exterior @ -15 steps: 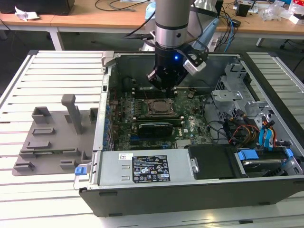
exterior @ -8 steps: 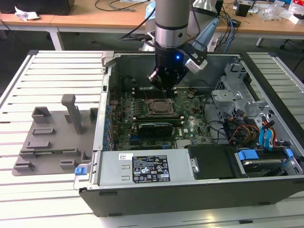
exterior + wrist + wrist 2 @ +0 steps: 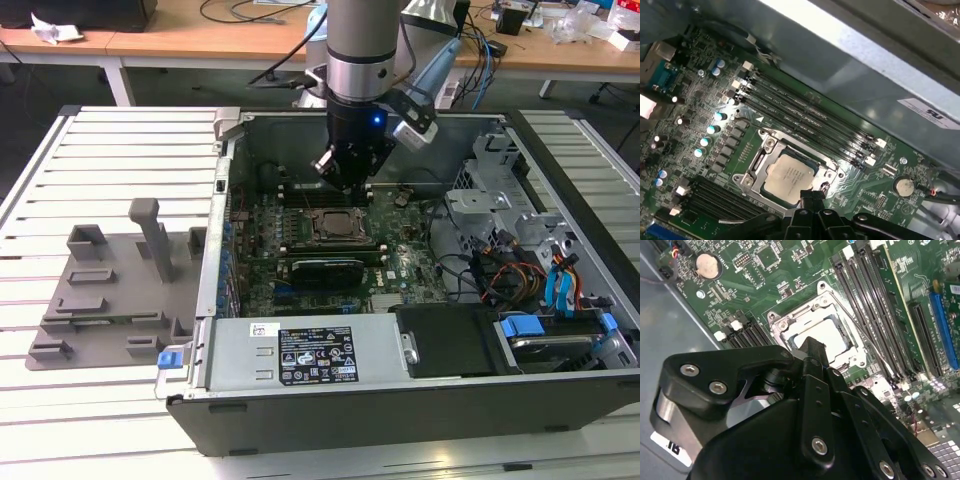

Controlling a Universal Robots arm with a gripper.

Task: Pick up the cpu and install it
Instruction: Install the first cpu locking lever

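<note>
The cpu [image 3: 336, 224] lies flat in the square socket frame [image 3: 312, 240] on the green motherboard inside the open computer case. Its pale silver top faces up in both wrist views [image 3: 824, 335] [image 3: 788, 172], bordered by the metal socket frame [image 3: 784, 323] [image 3: 754, 166]. My gripper [image 3: 349, 181] hangs just above the far edge of the socket, a little above the board. Its black fingers come together at the tip [image 3: 810, 344] [image 3: 811, 194], shut with nothing between them, right over the cpu's edge.
Memory slots [image 3: 805, 125] run alongside the socket. A long black graphics card [image 3: 322, 270] lies in front of it. The metal case wall [image 3: 222, 200] stands at the exterior view's left, drive cages and cables [image 3: 500, 215] at its right. A grey fixture [image 3: 120, 290] sits outside the case.
</note>
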